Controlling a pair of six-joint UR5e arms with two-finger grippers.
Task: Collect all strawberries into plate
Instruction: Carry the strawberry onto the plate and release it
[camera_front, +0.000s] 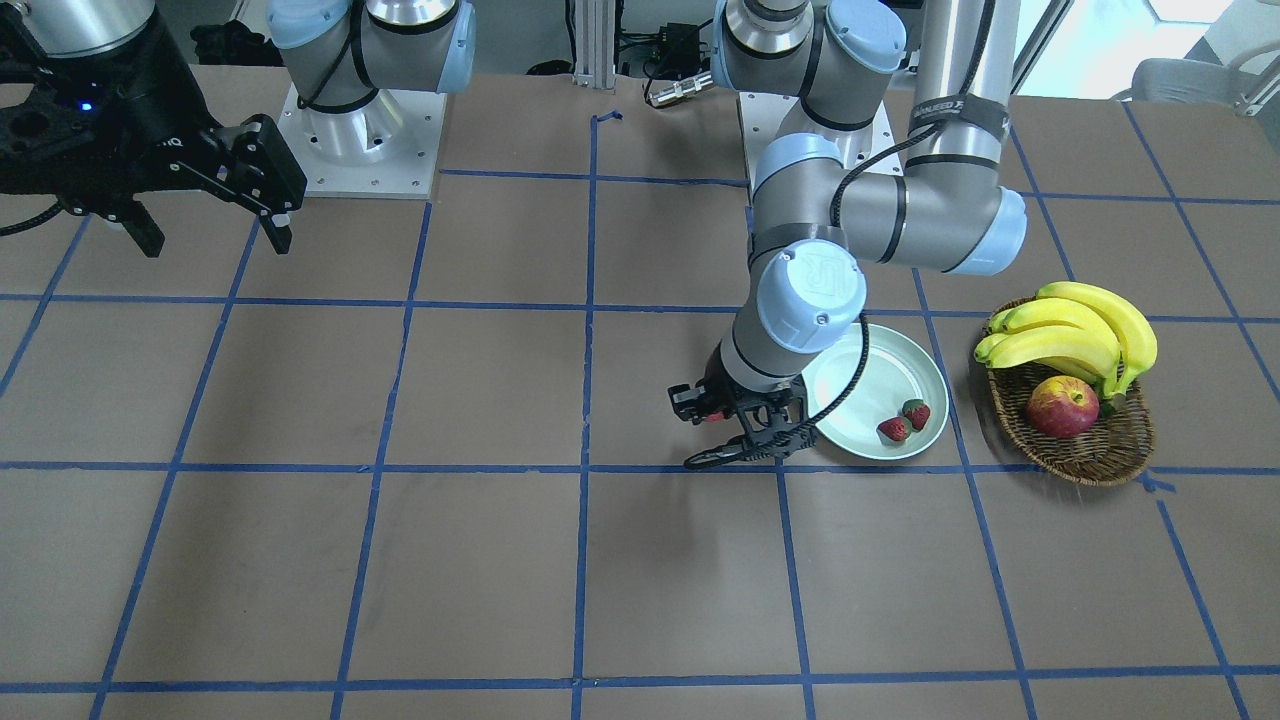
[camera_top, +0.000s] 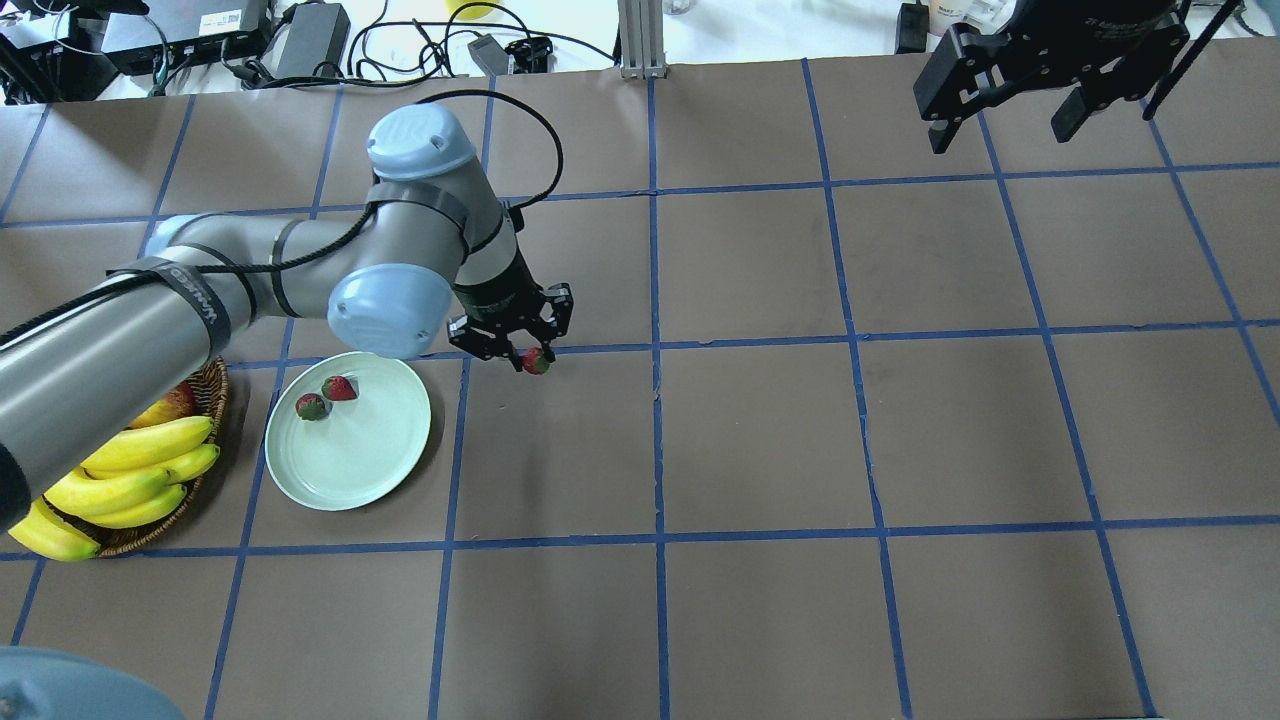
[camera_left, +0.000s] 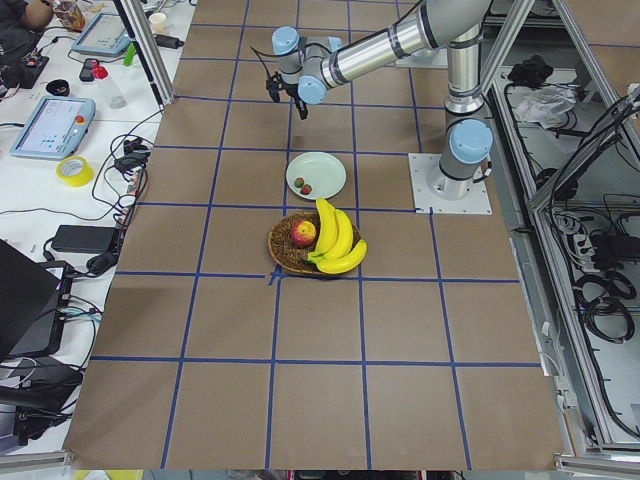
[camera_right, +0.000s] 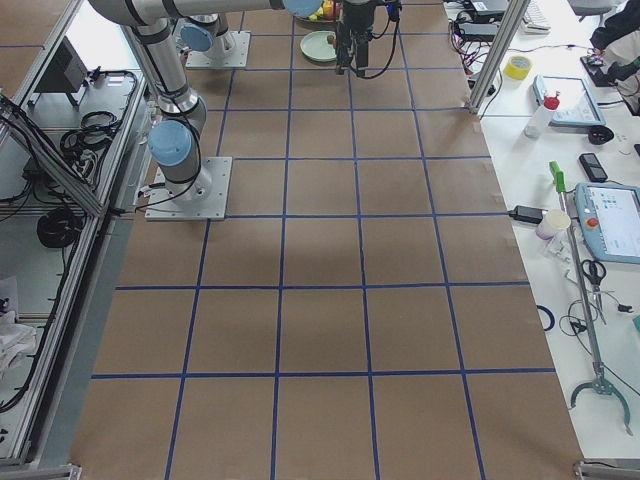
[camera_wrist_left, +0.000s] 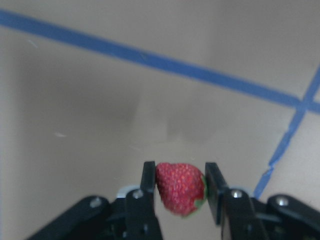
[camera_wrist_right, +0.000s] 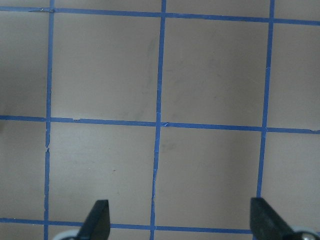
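The table (camera_top: 760, 440) is covered in brown paper, and blue tape lines make big squares on it. I am working the left gripper (camera_top: 533, 352). Its two fingers pinch the third strawberry (camera_wrist_left: 180, 187) from both sides so it cannot drop. The berry is over the bare table, just beside the plate (camera_top: 350, 465) but not over it yet. Two strawberries (camera_top: 339, 388) already lie close together near the plate's rim. I think I must swing the arm a little toward the plate. Then I should let go low down, so the berry does not roll off. The right gripper (camera_top: 1003, 122) is spread wide and holds nothing. It sits high up and far off, out of the way. The wicker basket (camera_top: 213, 385) with bananas (camera_top: 130, 470) and an apple (camera_front: 1062, 407) sits beside the plate, and I leave it alone.
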